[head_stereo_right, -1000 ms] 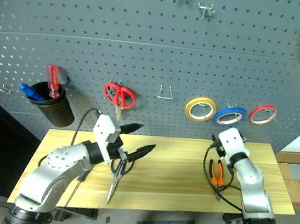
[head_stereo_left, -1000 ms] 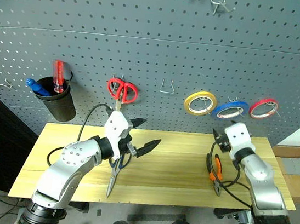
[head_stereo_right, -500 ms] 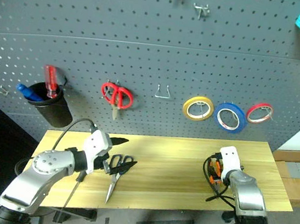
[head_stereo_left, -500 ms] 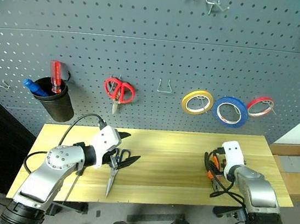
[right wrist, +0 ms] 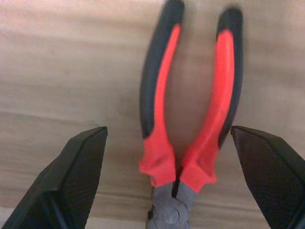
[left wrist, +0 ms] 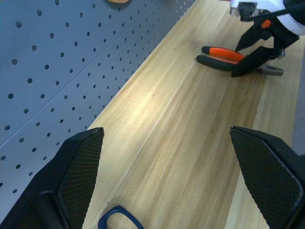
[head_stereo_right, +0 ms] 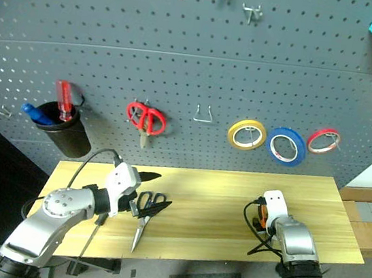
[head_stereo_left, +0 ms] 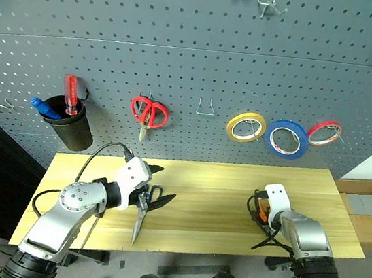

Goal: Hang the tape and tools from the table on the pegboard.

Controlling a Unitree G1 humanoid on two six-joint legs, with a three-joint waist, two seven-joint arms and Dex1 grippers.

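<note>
Pliers with orange-and-black handles [right wrist: 186, 119] are lying between the spread-open right gripper [right wrist: 169, 181]; closing squarely across both handles at table's [head_stereo_left: 212, 197] four o'clock is advisable.

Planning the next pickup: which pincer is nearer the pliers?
Right. The right pincer hangs open directly over the pliers, its fingers either side of the handles. The left pincer is far across the table, open by the scissors.

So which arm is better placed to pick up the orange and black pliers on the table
Right. Its open hand hangs directly over the orange-and-black pliers; the left hand is across the light wooden table, by the blue-handled scissors.
</note>
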